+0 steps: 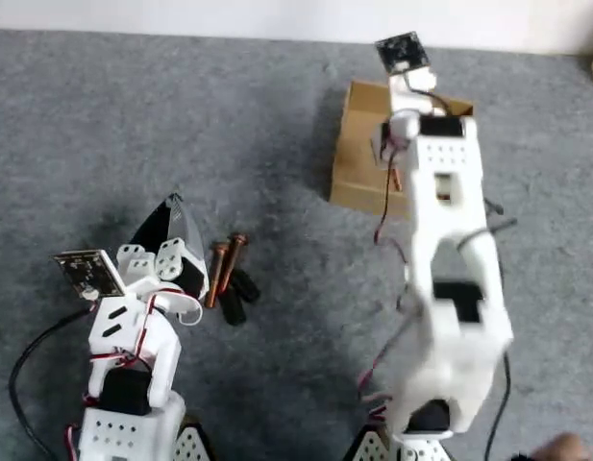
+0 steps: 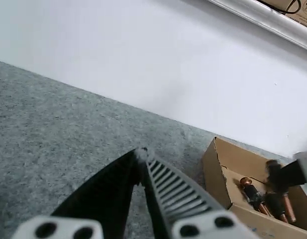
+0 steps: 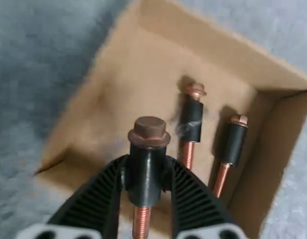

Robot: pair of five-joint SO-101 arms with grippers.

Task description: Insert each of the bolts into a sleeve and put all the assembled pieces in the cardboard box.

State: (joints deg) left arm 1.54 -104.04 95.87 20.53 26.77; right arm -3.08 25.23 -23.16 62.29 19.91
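Right gripper [image 3: 147, 168] was clamped tight on a black sleeve [image 3: 145, 174] with a copper bolt [image 3: 149, 130] through it, and it hung over the box [image 3: 218, 47]. Two sleeved bolts [image 3: 191, 122] lay side by side inside. Left gripper [image 2: 142, 155] was pinched shut on nothing, well above the mat [image 1: 85, 125]. Just beside it lay two loose bolts [image 1: 227, 261] and two bare sleeves [image 1: 234, 293].
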